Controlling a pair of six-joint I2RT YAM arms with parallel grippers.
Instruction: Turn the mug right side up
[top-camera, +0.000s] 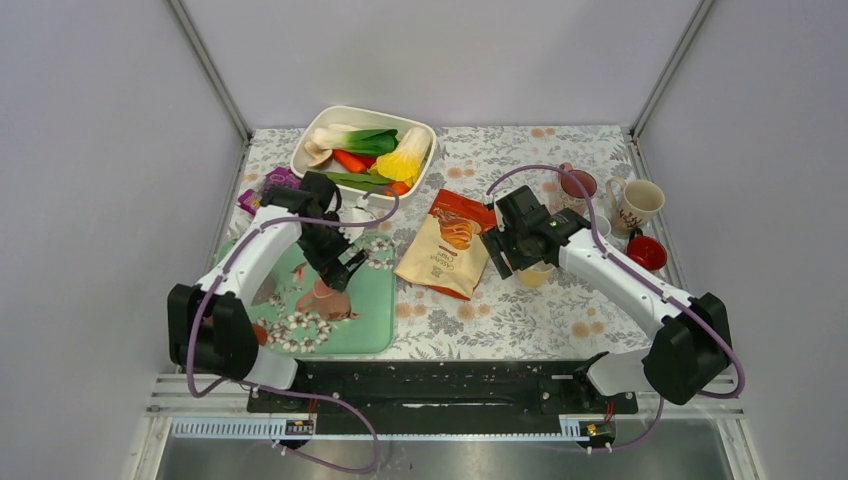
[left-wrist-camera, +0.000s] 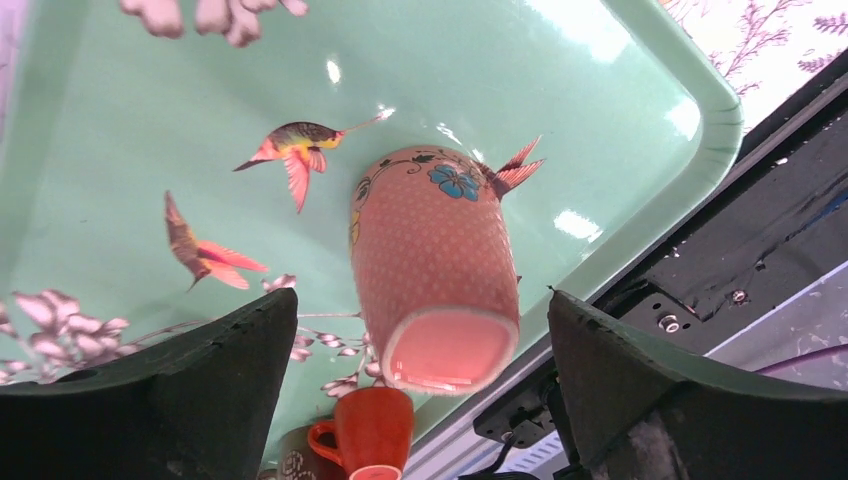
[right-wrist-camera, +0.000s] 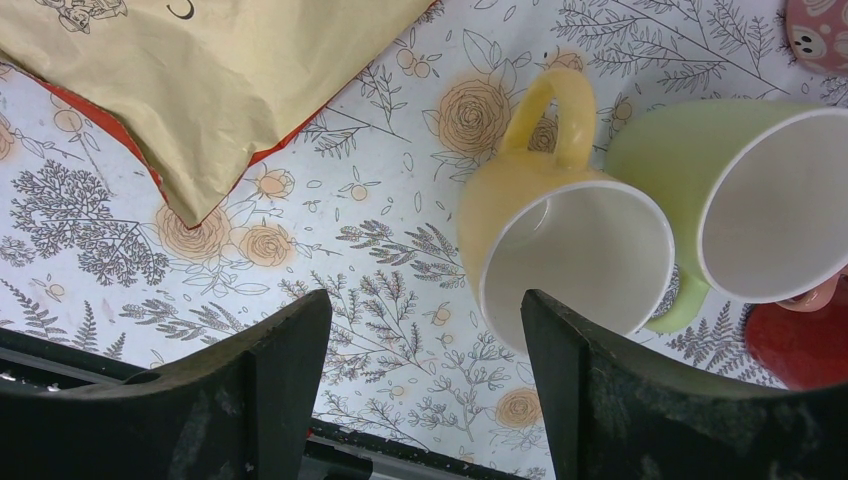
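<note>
A pink dotted mug (top-camera: 326, 298) stands upside down on the green tray (top-camera: 375, 320), its base facing up. In the left wrist view the mug (left-wrist-camera: 432, 262) lies between my fingers, its pale-rimmed base toward the camera. My left gripper (top-camera: 337, 268) (left-wrist-camera: 420, 300) is open and hovers just above the mug, one finger on each side, not touching. My right gripper (top-camera: 507, 255) (right-wrist-camera: 425, 305) is open and empty above the tablecloth, next to an upright yellow mug (right-wrist-camera: 565, 250) (top-camera: 535, 275).
A small red cup (left-wrist-camera: 372, 428) and a dark brown mug (left-wrist-camera: 292, 462) sit at the tray's near end. A snack bag (top-camera: 447, 245) lies mid-table. A white dish (top-camera: 308, 145) of vegetables stands at the back. A green mug (right-wrist-camera: 760, 195), red cup (top-camera: 647, 252) and white mug (top-camera: 640, 200) stand right.
</note>
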